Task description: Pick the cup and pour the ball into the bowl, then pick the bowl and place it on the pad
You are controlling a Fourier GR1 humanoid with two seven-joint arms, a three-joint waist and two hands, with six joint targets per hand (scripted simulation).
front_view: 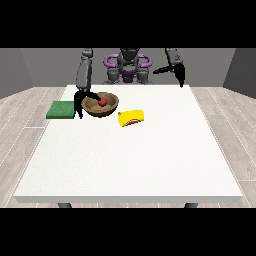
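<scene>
in brown bowl (101,105) red ball (103,101); view-left hand (80,102) at rim; yellow cup (131,118) tipped over

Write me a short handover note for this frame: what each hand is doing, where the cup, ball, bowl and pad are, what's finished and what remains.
Hand at the view's left: down at the left rim of the brown wooden bowl; whether it grips, I cannot tell.
Hand at the view's right: raised over the table's far edge, holding nothing.
Small red ball: inside the bowl.
Yellow cup: lying on its side on the white table, right of the bowl.
Flat green pad: left of the bowl, bare.
Done: pour. Left: lift the bowl and set it on the pad.
</scene>
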